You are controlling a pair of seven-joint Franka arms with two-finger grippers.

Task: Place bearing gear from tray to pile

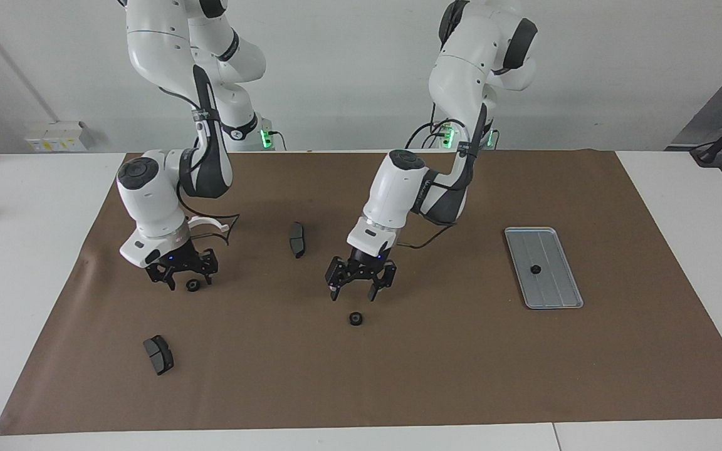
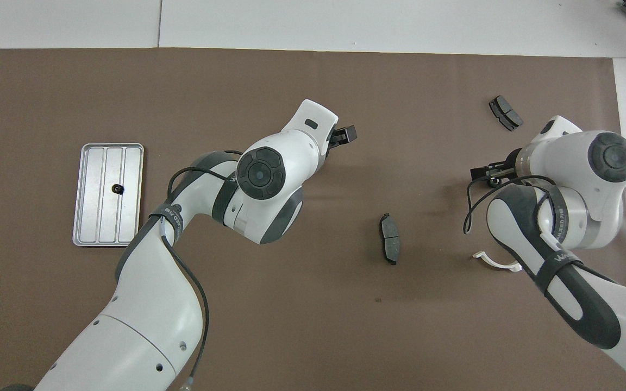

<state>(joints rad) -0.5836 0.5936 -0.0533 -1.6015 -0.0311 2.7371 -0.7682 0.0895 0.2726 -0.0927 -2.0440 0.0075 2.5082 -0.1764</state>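
Left pincer point(image 1: 361, 289) spread, hanging above loose gear point(image 1: 355, 319); right pincer point(image 1: 182, 274) spread above gear point(image 1: 192, 285); advise descending squarely, then carrying toward bracket point(image 1: 207, 222).

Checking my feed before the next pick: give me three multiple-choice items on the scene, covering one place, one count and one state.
1. The tray lies:
A) toward the left arm's end
B) toward the right arm's end
C) mid-table

2. Gears on it:
A) none
B) one
C) three

3. The left gripper is:
A) shut on a gear
B) open
C) shut on a brake pad

Answers:
1. A, it lies past the left arm, near the mat's edge.
2. B, a lone gear sits there.
3. B, its fingers are spread over a loose gear on the mat.
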